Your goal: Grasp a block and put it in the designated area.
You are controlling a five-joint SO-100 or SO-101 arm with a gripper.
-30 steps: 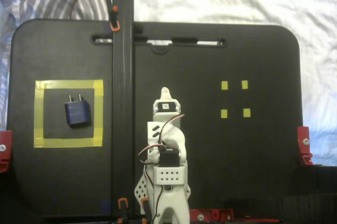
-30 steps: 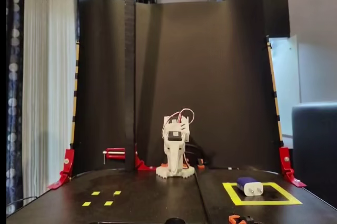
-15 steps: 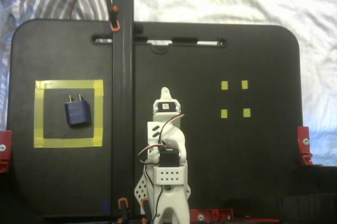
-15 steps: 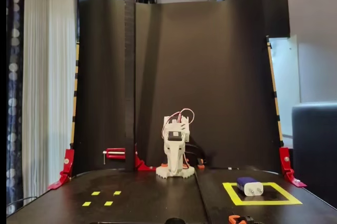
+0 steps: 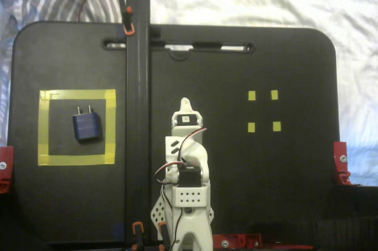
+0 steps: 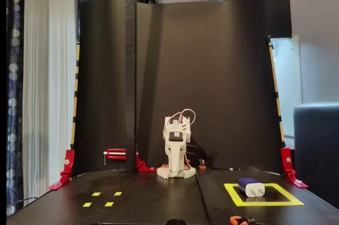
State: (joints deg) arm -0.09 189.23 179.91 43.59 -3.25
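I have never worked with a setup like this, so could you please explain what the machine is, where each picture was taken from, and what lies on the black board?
The white machine is a small robot arm with a two-finger gripper at its tip. It is folded up in the middle of the board, holding nothing; whether the fingers are open is too small to tell.

One fixed view looks straight down. The other stands at the board's far edge, facing the arm head-on, so sides appear swapped.

On the black table lies a dark blue block with two silver prongs, inside a square of yellow tape, the designated area. In the head-on view the block sits in that square at the right. Four tiny yellow marks lie on the other side.
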